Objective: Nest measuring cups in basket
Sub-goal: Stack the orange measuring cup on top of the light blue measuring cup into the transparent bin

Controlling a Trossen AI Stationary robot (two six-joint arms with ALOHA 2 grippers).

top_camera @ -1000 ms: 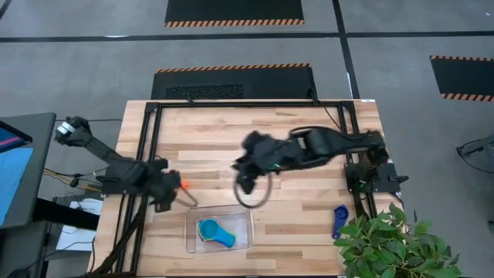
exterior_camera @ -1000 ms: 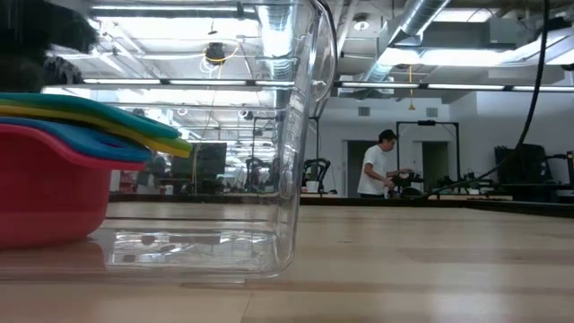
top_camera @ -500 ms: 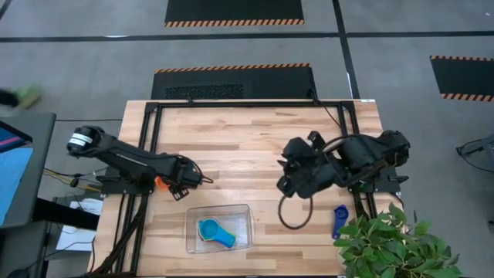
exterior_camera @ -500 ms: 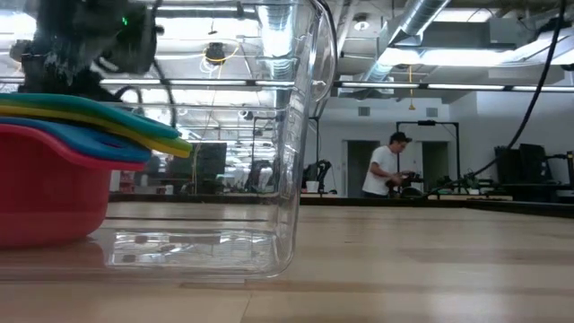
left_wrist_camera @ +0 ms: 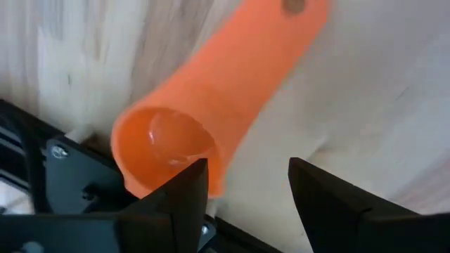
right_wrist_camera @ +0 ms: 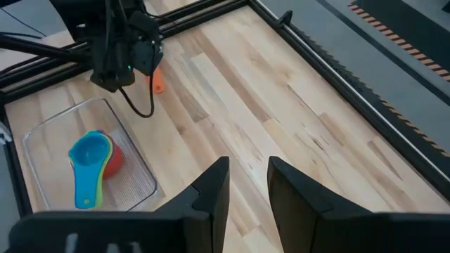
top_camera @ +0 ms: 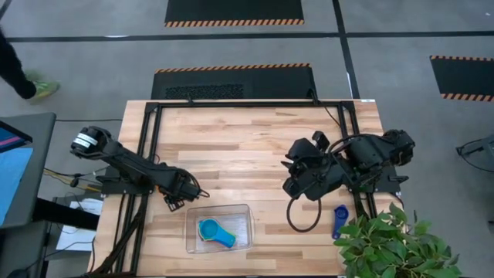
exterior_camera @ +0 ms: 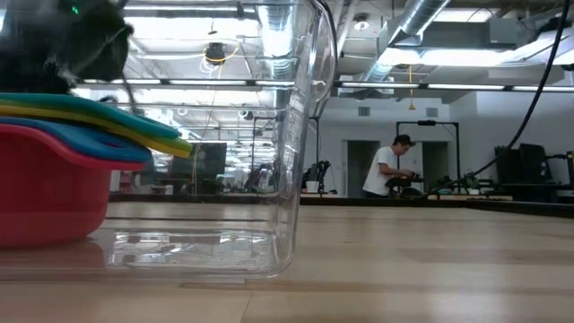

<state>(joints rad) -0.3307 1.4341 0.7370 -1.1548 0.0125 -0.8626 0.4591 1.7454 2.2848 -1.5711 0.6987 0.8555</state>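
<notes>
An orange measuring cup [left_wrist_camera: 204, 105] lies on the wood at the table's left, bowl toward the black frame rail, handle pointing away. My left gripper [left_wrist_camera: 247, 169] hangs open just above it, pointing down, one finger by the bowl and the other over bare wood. In the high view the left gripper [top_camera: 179, 202] hides this cup. The clear basket [top_camera: 188, 228] at the near edge holds a nested stack of cups [top_camera: 214, 231], light blue on top and red at the bottom [exterior_camera: 45, 193]. A dark blue cup [top_camera: 340, 219] lies near the right edge. My right gripper [right_wrist_camera: 249, 179] hovers open and empty. My left gripper has one finger [left_wrist_camera: 186, 190] right at the rim of the orange cup's bowl [left_wrist_camera: 211, 165], coming from above. Whether it touches the rim, I cannot tell. The cup lies on the table.
A black frame rail [left_wrist_camera: 77, 176] runs close beside the orange cup's bowl. A green plant [top_camera: 394, 247] overhangs the near right corner by the dark blue cup. A cable loop [top_camera: 305, 216] hangs below the right arm. A person [exterior_camera: 390, 166] stands far back in the room.
My left gripper has sunk; the orange cup that showed beside it from above is now hidden under it. My right gripper has swung from the table's middle toward the right edge.
</notes>
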